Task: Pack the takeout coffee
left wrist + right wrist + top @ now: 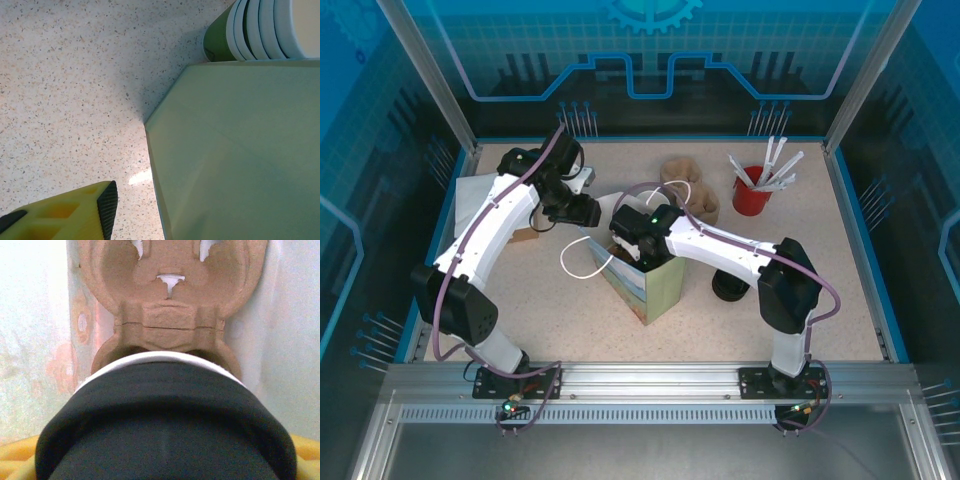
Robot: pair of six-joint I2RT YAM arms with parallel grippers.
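Lower centre, right wrist: your right jaws pinch dark, pale-rimmed takeout coffee [165, 430] over pulp carrier [167, 315] in bag [30, 315]; left jaws unclear.

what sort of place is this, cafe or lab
Likely a robot lab cell staged as a takeout counter: an aluminium frame with two bolted arms, plus a paper bag, pulp cup carriers and a red cup.

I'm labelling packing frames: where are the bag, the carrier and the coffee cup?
Bag [660, 290]: top view, on its side wall.
Carrier [167, 322]: right wrist view, on the ridge between its slots.
Coffee cup [165, 435]: right wrist view, on its dark wall below the pale rim.
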